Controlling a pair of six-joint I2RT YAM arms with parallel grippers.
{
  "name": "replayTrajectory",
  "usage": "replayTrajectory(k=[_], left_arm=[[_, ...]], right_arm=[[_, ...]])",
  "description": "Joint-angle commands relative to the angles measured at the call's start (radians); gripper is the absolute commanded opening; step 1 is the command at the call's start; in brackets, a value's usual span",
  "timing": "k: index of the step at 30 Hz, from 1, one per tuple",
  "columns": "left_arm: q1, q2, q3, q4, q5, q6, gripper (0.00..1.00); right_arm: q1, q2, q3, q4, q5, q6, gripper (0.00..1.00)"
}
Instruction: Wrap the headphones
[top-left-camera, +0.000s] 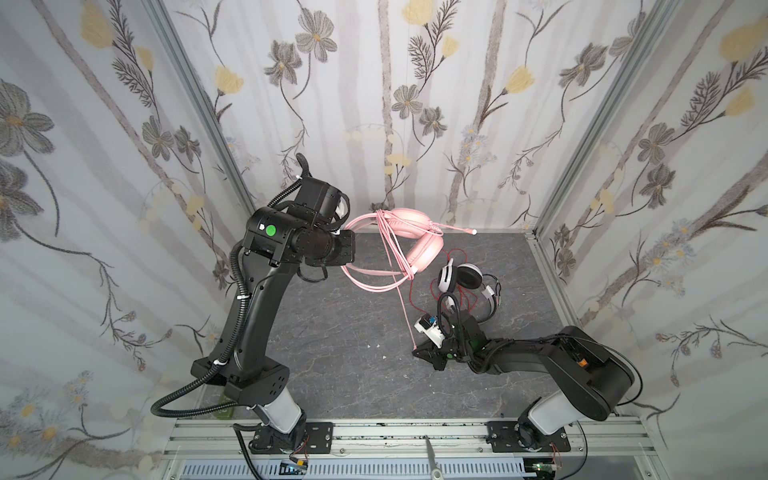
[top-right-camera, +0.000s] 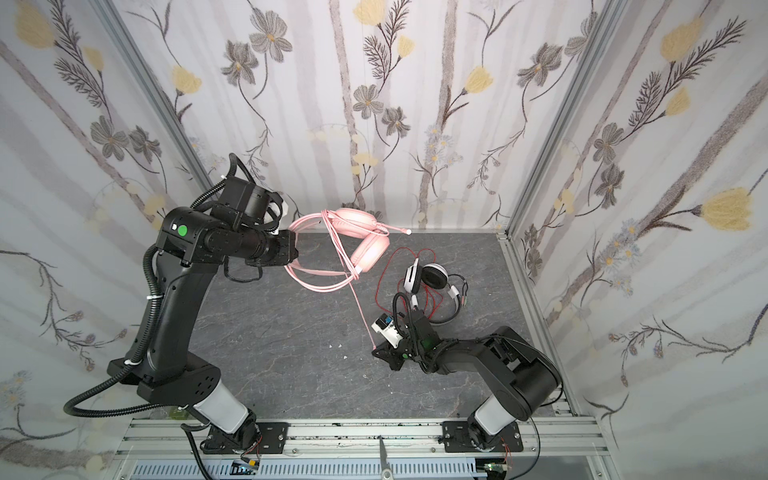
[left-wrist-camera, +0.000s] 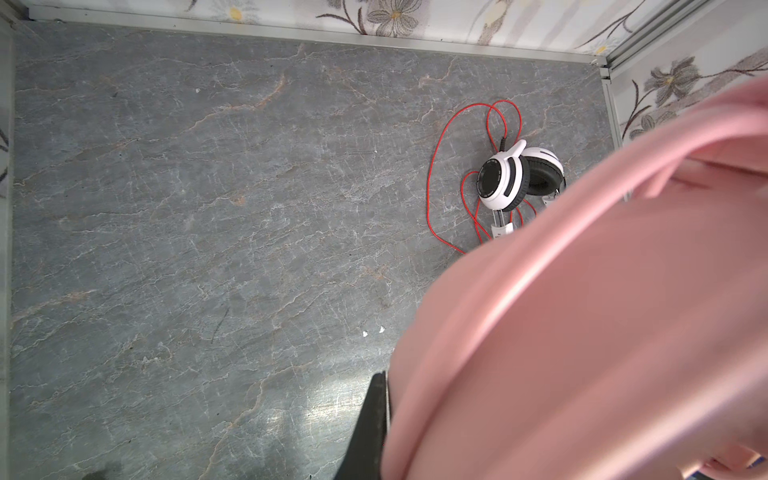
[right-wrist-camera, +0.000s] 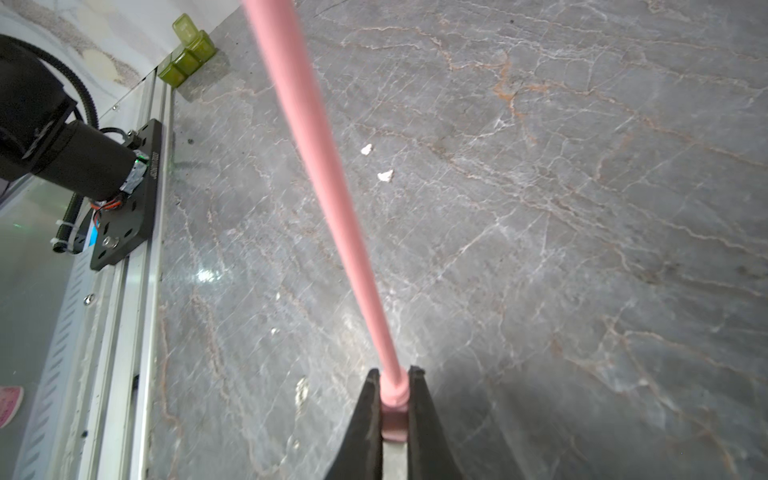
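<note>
The grey marbled tabletop (top-left-camera: 332, 316) bears the white-and-black headset (top-left-camera: 469, 277) at two o'clock, its red cord (left-wrist-camera: 428, 208) looped alongside. Two white scraps (right-wrist-camera: 385, 176) lie near centre, and a green box (right-wrist-camera: 187, 54) at eight o'clock.

The pink headset (top-left-camera: 423, 252) hangs tilted above the desk (top-left-camera: 332, 357) toward 12 o'clock, with its mic boom (top-left-camera: 457, 228) pointing to 3 o'clock. Its pink cord (top-left-camera: 405, 309) is looped around it, and one strand is stretched taut toward 6 o'clock. The white-and-black headset (top-left-camera: 467, 277) lies on the desk at 4 o'clock from the pink one, its thin red cord (left-wrist-camera: 430, 199) loose around it.

Bright, even light; near pink cord (right-wrist-camera: 332, 208) blurred.
</note>
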Motion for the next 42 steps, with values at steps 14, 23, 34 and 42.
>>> replayTrajectory(k=[14,23,34,42], left_arm=[[0.136,0.036,-0.063,0.066,-0.146,-0.005,0.00],[0.190,0.038,-0.145,0.102,-0.179,0.013,0.00],[0.126,-0.019,-0.331,0.140,-0.226,0.046,0.00],[-0.030,-0.132,-0.543,0.158,-0.358,0.045,0.00]], right_arm=[[0.232,-0.450,0.121,-0.479,0.324,0.040,0.09],[0.329,-0.618,0.254,-0.735,0.562,-0.100,0.09],[0.354,-0.627,0.463,-0.849,0.718,-0.250,0.05],[0.351,-0.619,0.621,-0.891,0.824,-0.389,0.02]])
